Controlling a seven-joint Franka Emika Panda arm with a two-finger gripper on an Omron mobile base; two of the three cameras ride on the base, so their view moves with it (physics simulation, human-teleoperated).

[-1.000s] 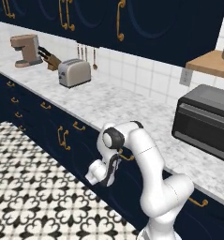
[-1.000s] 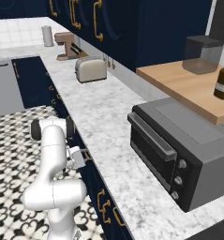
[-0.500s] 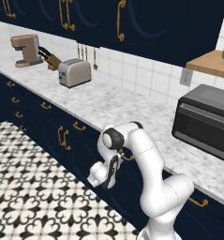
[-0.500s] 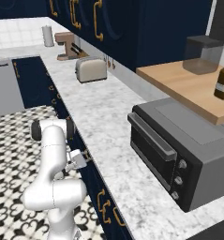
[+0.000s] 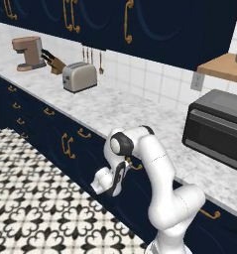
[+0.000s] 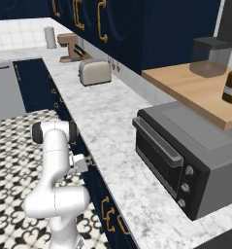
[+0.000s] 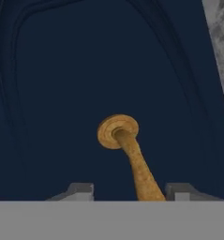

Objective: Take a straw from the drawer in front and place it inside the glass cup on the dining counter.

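A silver toaster (image 5: 80,77) stands at the upper left of the marble worktop (image 5: 120,106), with a coffee machine (image 5: 29,52) and knife block (image 5: 54,63) further left. A dark toaster oven (image 5: 216,135) sits at right, beneath a wooden shelf (image 6: 200,90) bearing a brown bottle (image 6: 231,85).

drawer (image 7: 62,93): smooth navy front, matt painted look
handle (image 7: 132,159): brass-coloured metal, faintly grainy
surface (image 5: 135,111): white-grey veined marble, smooth
toaster (image 5: 80,77): pale, satin metal look
oven (image 6: 185,155): dark grey metal, matt
shelf (image 6: 195,87): light wood
floor (image 5: 26,178): patterned black-and-white tile
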